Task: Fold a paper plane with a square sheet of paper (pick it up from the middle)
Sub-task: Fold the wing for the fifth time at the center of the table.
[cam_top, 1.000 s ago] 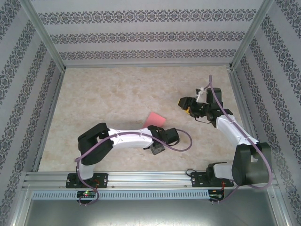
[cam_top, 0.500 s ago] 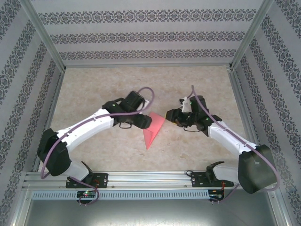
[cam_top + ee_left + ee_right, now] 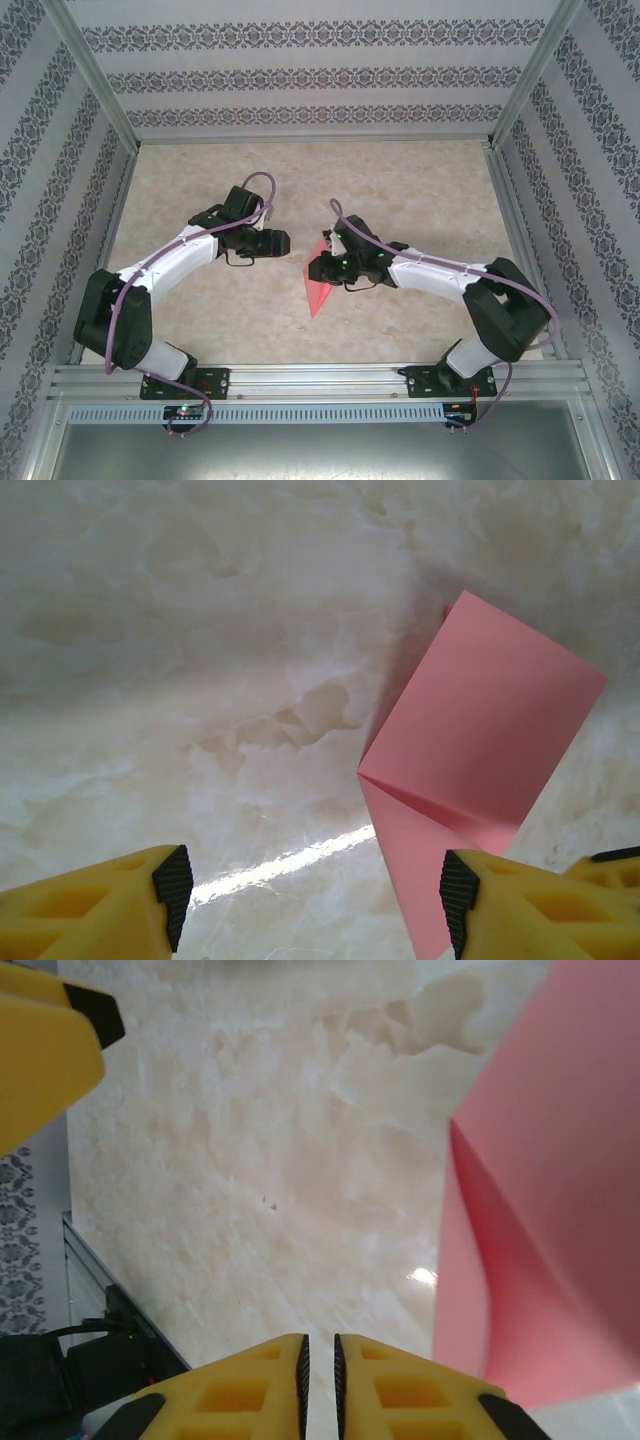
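Paper [image 3: 321,292]: pink, part-folded into long wedge, tip toward near edge, lying on counter [image 3: 200,190] between the two arms. Upper flap looks sprung up off its fold; not certain.
Left tool [image 3: 315,892]: jaws wide apart, empty, just left of paper.
Right tool [image 3: 318,1365]: fingers pressed together, nothing between them, over far end of wedge. Contact with paper: cannot tell.
Handling, my judgement: near weightless, limp, likely to skate on glossy counter; a stray pinch leaves a permanent crease. I'd pin one side flat and grip free edge beside fold line, not tip.
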